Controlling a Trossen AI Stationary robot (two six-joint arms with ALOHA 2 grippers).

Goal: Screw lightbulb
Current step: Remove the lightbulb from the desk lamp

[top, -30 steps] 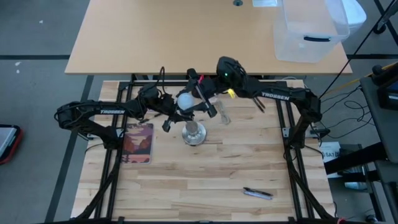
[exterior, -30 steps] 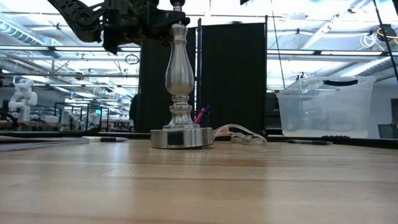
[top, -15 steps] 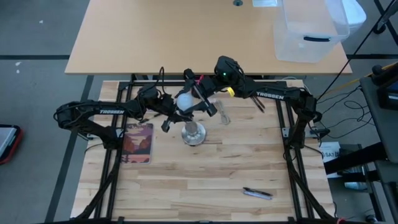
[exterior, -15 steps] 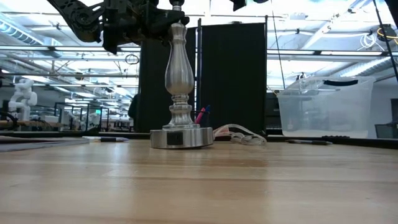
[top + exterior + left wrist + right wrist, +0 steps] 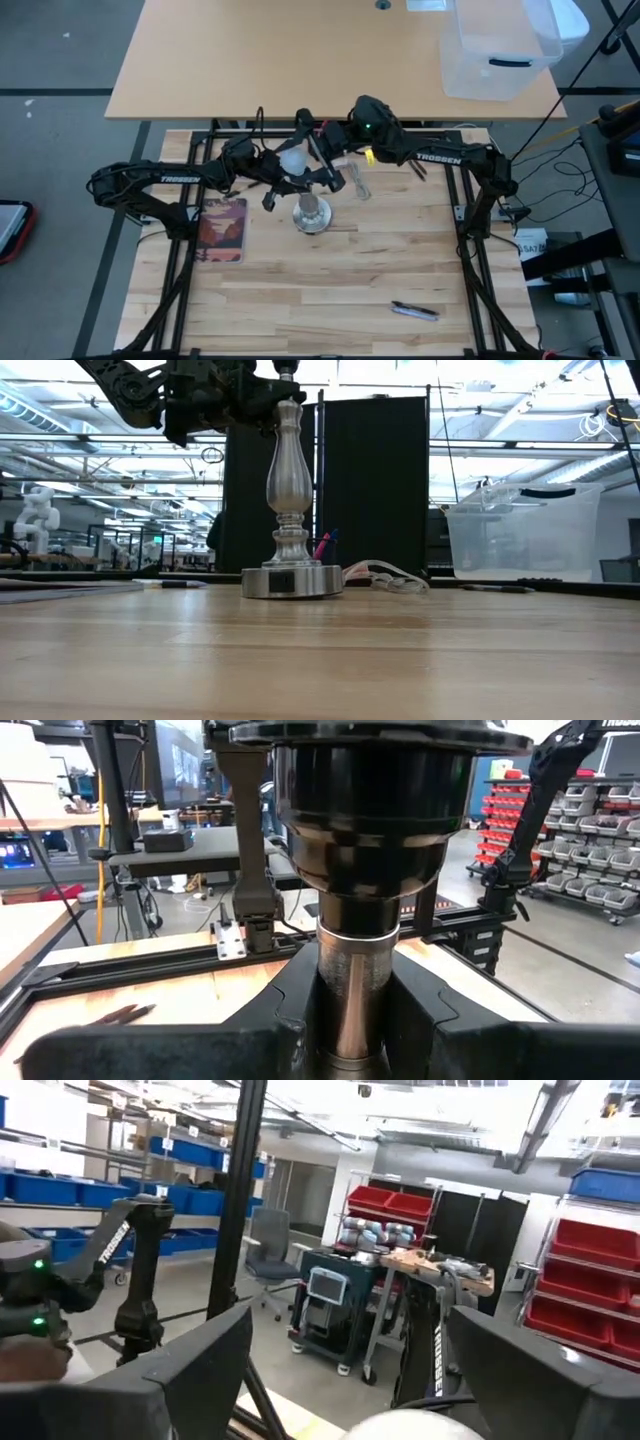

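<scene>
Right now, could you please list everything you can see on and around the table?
lightbulb: one, frosted white, atop the stand's socket.
socket stand: one, silvery, upright mid-table on its round foot.
book: one, reddish cover, flat on the table's left part.
pens: several, near the front right, at the back right of the stand and by the book.
plastic bin: one, clear, on the tan desk behind.
cables: a pale bundle, beside the stand's foot.
left hand: one, dark, shut on the stand's post below the socket.
right hand: one, dark, fingers spread either side of the bulb.
</scene>
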